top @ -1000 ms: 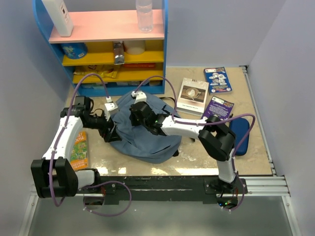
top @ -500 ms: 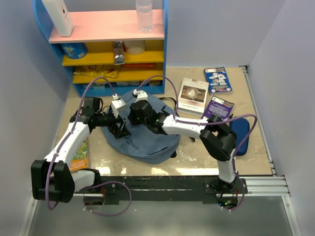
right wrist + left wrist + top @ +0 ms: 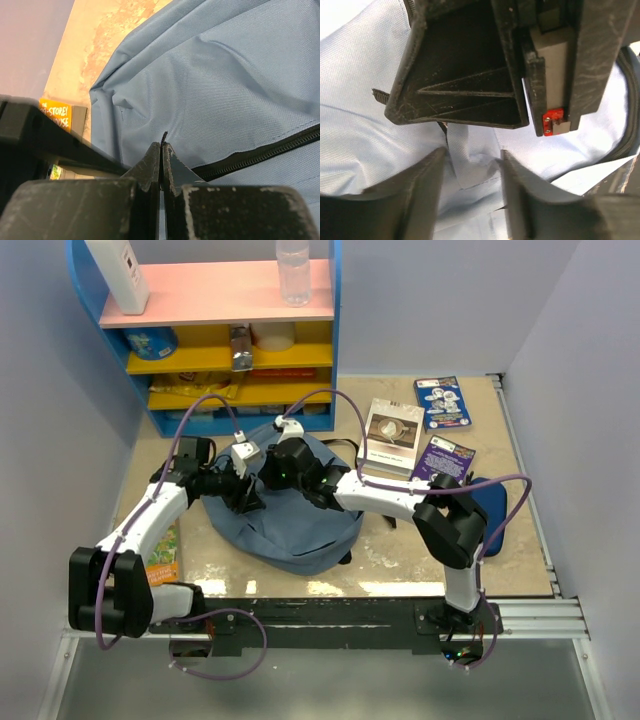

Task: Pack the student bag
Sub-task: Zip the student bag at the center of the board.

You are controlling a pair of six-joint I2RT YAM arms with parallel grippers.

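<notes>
You have a soft slate-blue fabric backpack [image 3: 300,535] with a black zipper [image 3: 265,150], a flat orange-covered book [image 3: 160,558], and a blue shelf unit [image 3: 336,320] with pink and yellow boards.

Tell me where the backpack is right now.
In the top view, the backpack lies on the table left of centre, just in front of the shelf, with the white book to its right.
</notes>
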